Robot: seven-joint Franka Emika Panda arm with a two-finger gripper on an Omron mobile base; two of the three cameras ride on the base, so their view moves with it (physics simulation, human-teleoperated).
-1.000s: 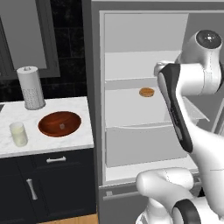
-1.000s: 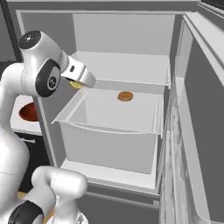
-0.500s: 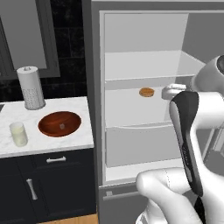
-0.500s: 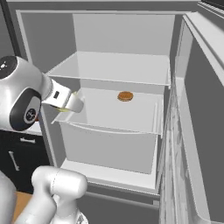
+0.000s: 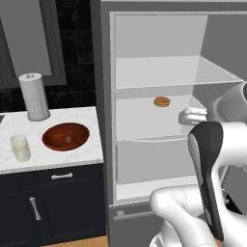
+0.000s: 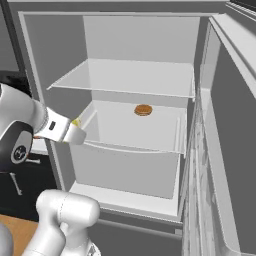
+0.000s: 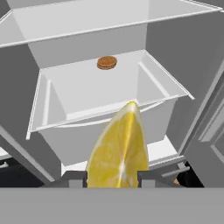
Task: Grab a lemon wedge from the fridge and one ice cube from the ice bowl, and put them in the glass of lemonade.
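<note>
Lemon wedge (image 7: 117,151): yellow slice, point up, filling the lower middle of the hand view; a small yellow fleck at the hand's tip in the right base view is likely the same wedge, though too small there to be sure.
Gripper (image 7: 113,178): jaws narrowed onto the wedge, one dark tip at 9 o'clock of it and one at 3 o'clock, each touching its flank; the wedge is lifted clear of the shelf.
Fridge (image 5: 159,72): door swung open, white shelves and a pale drawer bin inside; the hand sits just outside the front edge of the bin.
Brown disc (image 7: 106,62): flat round item at the back of the bin shelf, at 12 o'clock of the wedge, well apart from it; not part of the task.
Ice bowl (image 5: 65,135): reddish-brown, on the marble counter (image 5: 53,161) at 9 o'clock of the fridge.
Ice cube (image 5: 68,139): a pale speck in the bowl's middle, untouched.
Glass of lemonade (image 5: 20,147): at 8 o'clock of the bowl, near it, upright, nothing added as far as can be seen.
Paper roll holder (image 5: 33,96): at 11 o'clock of the bowl, against the dark wall.
Progress: wedge fetched and in hand; judged about a third done.
Remaining: carry the wedge to the glass and drop it in, then pick one cube from the bowl and add it.
</note>
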